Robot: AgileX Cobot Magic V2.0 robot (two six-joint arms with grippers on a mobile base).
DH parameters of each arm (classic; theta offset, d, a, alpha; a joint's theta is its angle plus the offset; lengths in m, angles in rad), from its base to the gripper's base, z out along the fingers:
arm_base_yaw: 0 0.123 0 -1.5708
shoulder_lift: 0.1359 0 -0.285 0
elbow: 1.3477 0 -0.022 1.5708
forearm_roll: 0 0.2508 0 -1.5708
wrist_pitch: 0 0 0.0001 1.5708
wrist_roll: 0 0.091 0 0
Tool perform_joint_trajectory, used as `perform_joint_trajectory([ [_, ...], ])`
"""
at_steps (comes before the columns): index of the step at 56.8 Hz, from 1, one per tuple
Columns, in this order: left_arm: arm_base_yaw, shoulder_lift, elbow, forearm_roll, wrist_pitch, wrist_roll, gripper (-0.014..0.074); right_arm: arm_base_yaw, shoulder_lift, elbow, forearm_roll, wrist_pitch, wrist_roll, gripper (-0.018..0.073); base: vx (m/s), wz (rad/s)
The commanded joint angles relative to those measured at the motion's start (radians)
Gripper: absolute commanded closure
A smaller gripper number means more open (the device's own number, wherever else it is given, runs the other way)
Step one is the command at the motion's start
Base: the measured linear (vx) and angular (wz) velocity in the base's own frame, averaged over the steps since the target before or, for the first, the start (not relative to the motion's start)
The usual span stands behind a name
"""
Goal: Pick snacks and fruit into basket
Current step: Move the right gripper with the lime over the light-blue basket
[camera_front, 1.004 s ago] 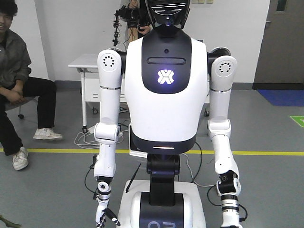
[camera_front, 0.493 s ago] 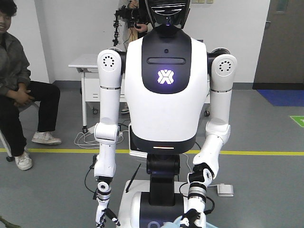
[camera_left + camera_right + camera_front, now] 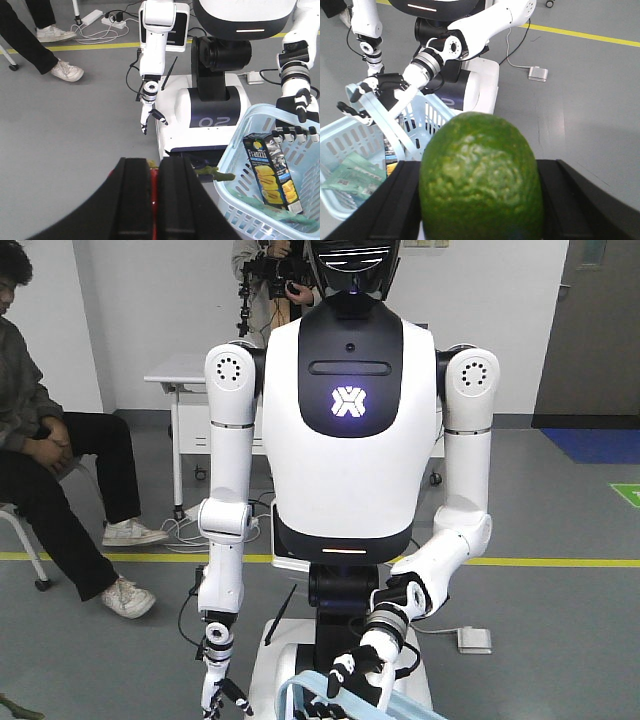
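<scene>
The left gripper [image 3: 152, 200] is holding its two black fingers [image 3: 132, 200] pressed side by side, leaving only a thin seam between them. A red sliver is showing in that seam, and what it is cannot be told. Nothing else is sitting between these fingers. The right gripper [image 3: 480, 200] is clamping a green lime [image 3: 480, 165], with one black finger [image 3: 570, 200] bearing on each side of the fruit. The lime is filling the gap between them, and its rounded top is standing clear above the fingers.
</scene>
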Motion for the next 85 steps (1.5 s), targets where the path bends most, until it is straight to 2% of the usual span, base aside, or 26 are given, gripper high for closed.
perform_joint_trajectory([
  [1,-0.002,0.004,-0.033,0.001,-0.076,-0.005,0.0602,-0.002,-0.001,-0.031,-0.022,-0.074,-0.006,0.0566,0.00,0.00],
  [85,-0.002,0.004,-0.033,0.010,-0.074,0.004,0.0602,-0.002,-0.001,-0.031,-0.021,-0.076,-0.006,0.0566,0.00,0.00],
])
